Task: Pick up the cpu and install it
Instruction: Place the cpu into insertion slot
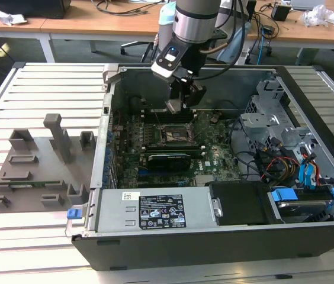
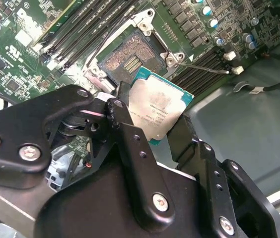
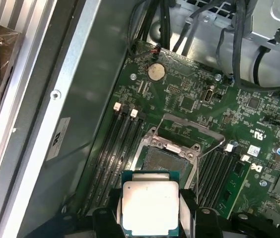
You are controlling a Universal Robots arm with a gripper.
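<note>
My gripper (image 2: 152,111) is shut on the cpu (image 2: 156,109), a small square chip with a pale silver top and a teal edge, held flat between the two black fingers (image 2: 125,134). In the first wrist view the cpu (image 3: 150,206) hangs a little above the motherboard (image 3: 189,104), just short of the open socket (image 3: 167,161) with its metal frame lifted. In the exterior view the gripper (image 1: 175,106) hovers with the chip inside the open computer case (image 1: 113,118), just above the dark socket (image 1: 173,133).
Memory slots (image 3: 115,148) flank the socket on both sides. Cables and a drive cage (image 1: 273,136) fill the exterior view's right side of the case. A power supply (image 1: 155,210) lies along the near edge. Grey plastic holder blocks (image 1: 54,148) stand on the slatted table outside the case.
</note>
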